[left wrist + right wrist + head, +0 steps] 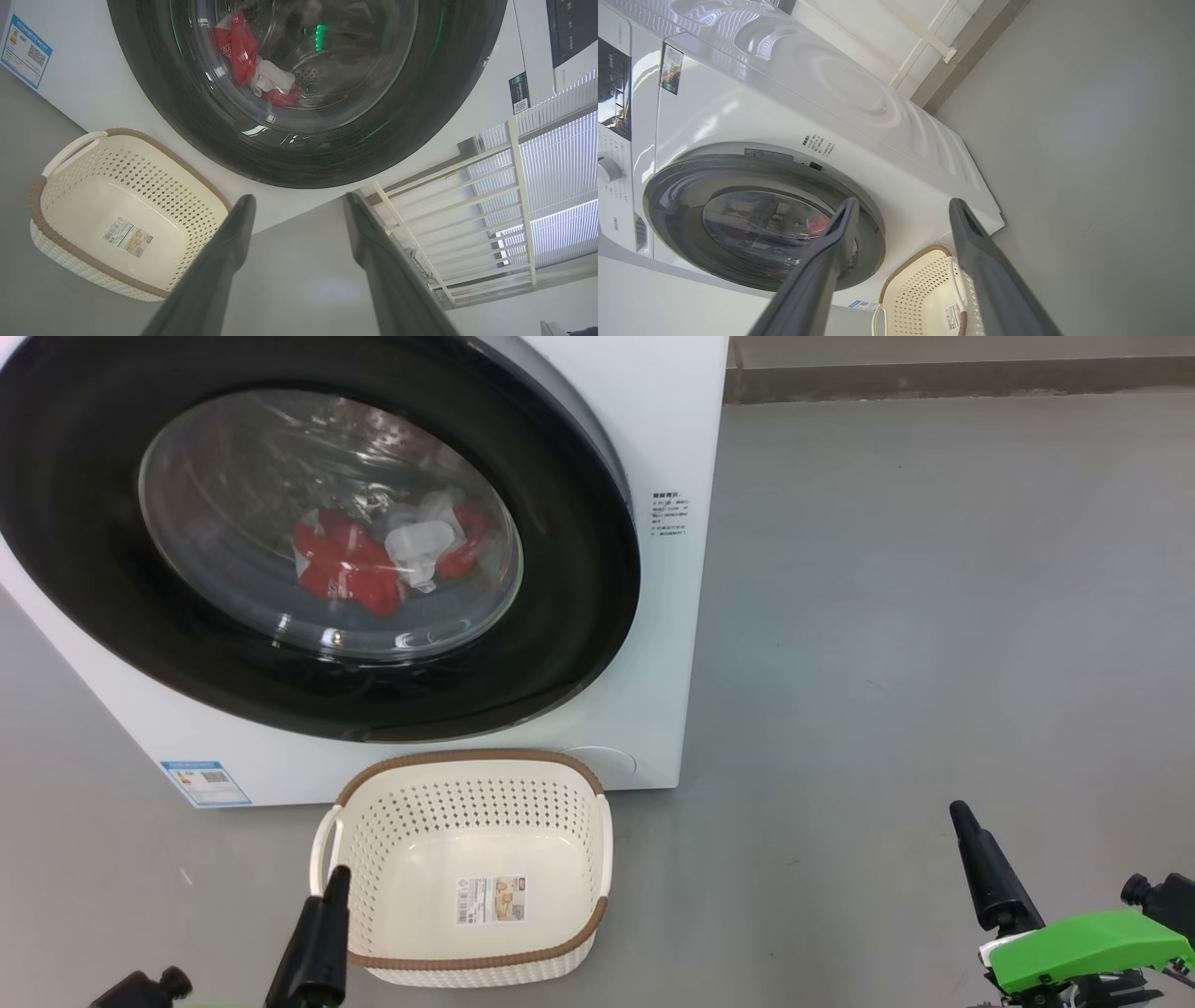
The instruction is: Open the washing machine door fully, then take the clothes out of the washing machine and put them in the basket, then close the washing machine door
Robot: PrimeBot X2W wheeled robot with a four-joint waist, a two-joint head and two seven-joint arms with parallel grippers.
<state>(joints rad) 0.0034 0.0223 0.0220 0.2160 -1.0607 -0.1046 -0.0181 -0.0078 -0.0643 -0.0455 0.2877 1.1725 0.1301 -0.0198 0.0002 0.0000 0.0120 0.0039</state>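
Washing machine [663,644]: a big white box with smooth glossy panels, standing on the floor; faint ripple patterns are pressed into its side in the right wrist view
Washing machine door [579,597]: a large round door with a wide glossy black rim around a bulging bowl of clear glass; it looks shut flat against the machine's front
Drum: perforated steel, seen dimly through the glass
Clothes [350,569]: soft, crumpled bright red fabric lying low inside the drum behind the glass, with a smaller white cloth piece [420,546] bunched up against it
Basket [448,807]: a small cream plastic tub shaped like a rounded rectangle, with walls pierced by rows of small holes, a brown woven-look rim and looped side handles; it stands upright on the floor just in front of the machine, below the door
Paper label [490,899]: a small rectangle stuck flat on the basket's smooth base
Blue sticker [205,782]: on the machine's lower front corner, beside the basket
Floor [887,616]: smooth, matt grey
Left gripper [299,198]: two long, dark, tapering fingers [219,261] spread wide, gripping nothing, low near the basket's near left corner
Right gripper [902,201]: the same dark fingers spread wide with nothing between them, well off to the basket's right, with a bright green plastic piece [1083,943] at the wrist
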